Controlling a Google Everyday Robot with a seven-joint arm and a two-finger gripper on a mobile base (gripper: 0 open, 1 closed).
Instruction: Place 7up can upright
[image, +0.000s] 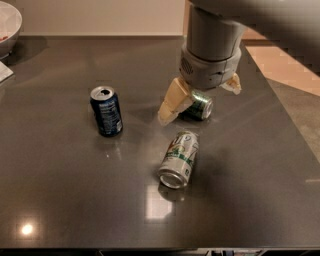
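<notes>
The 7up can (179, 159), silver-white with a green band, lies on its side on the dark table (60, 170), its silver end facing the front edge. My gripper (200, 104) hangs from the grey arm just behind it, a little above the table. Its cream fingers (172, 102) are spread open and straddle a dark-green can (201, 106) that lies on its side. The gripper holds nothing and does not touch the 7up can.
A dark blue can (106, 111) stands upright to the left. A white bowl (9, 22) sits at the far left corner, with a white object (4, 71) below it at the left edge. The table's right edge runs diagonally past the arm.
</notes>
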